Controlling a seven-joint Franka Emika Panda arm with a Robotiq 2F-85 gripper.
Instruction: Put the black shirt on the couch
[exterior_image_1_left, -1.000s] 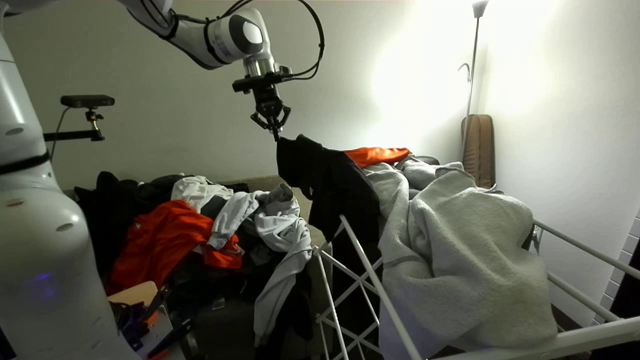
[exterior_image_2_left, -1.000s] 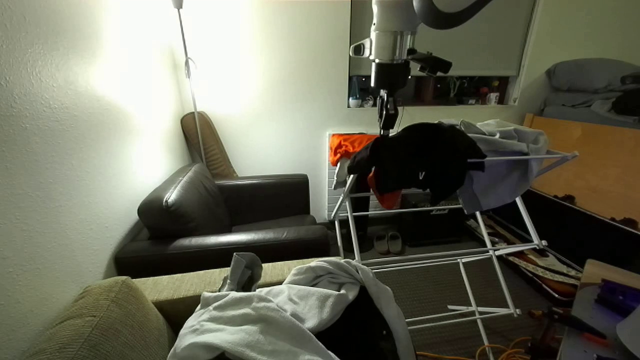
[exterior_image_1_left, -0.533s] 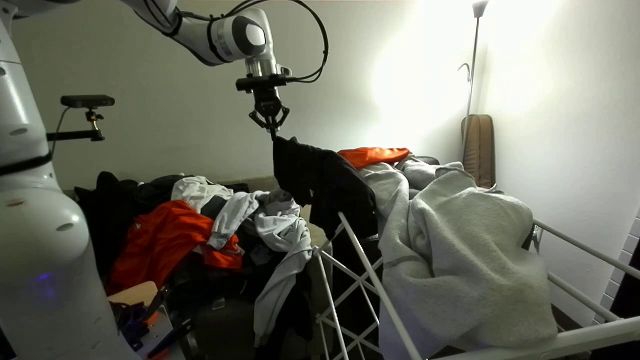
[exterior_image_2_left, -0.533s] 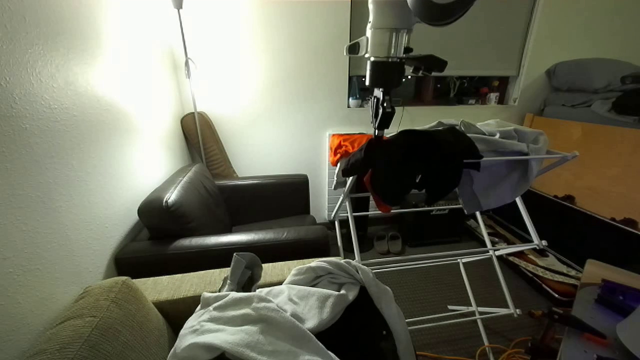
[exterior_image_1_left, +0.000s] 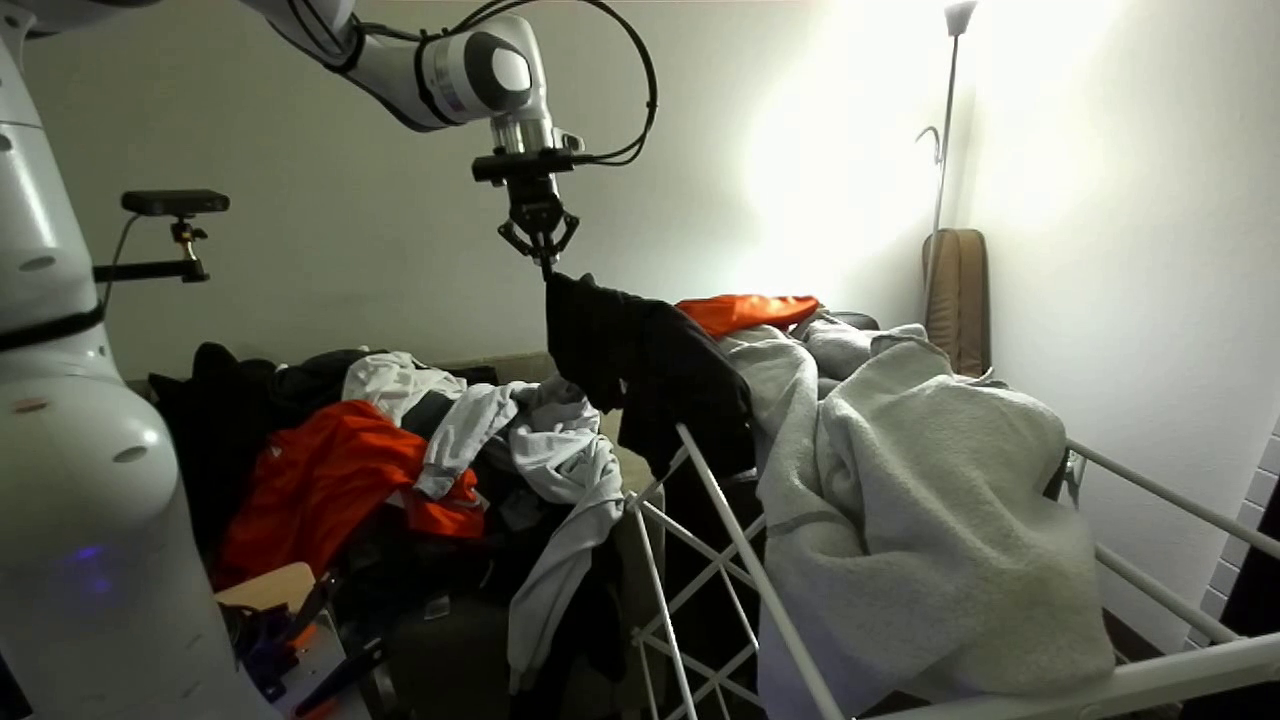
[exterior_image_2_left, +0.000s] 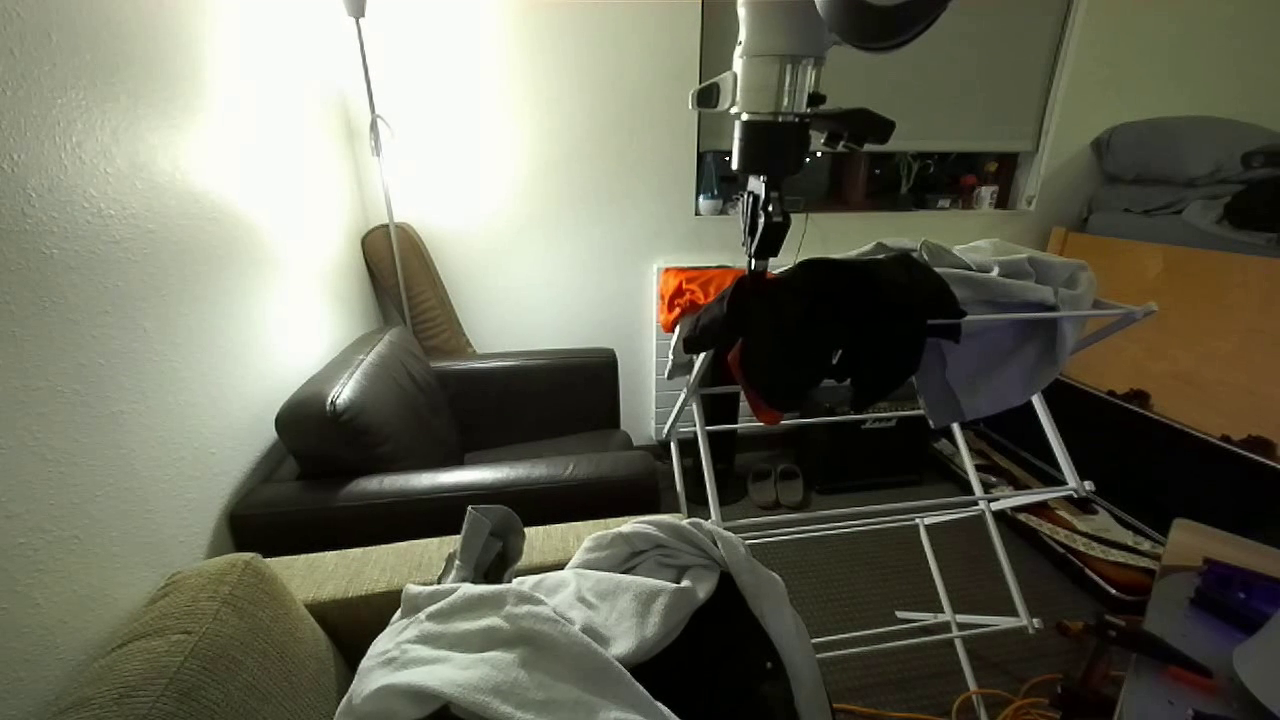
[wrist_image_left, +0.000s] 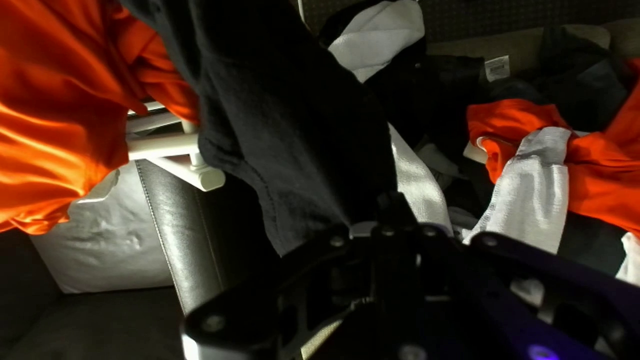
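On white rack (exterior_image_1_left: 757, 571), pale sheet (exterior_image_1_left: 920, 520), orange garment (exterior_image_1_left: 750, 312), black shirt (exterior_image_1_left: 665, 360) in tool (exterior_image_1_left: 546, 268)

floor (exterior_image_2_left: 850, 585) (dark, textured); slippers (exterior_image_2_left: 789, 487), side by side; orange cable (exterior_image_2_left: 885, 711), looped; white drying rack (exterior_image_2_left: 985, 502), standing

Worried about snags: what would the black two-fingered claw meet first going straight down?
The claw would likely first press into the limp black cloth shirt it grips; depth beneath is unclear.

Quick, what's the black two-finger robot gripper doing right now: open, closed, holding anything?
Black two-finger gripper: closed, holding the limp black cloth shirt by its upper edge.
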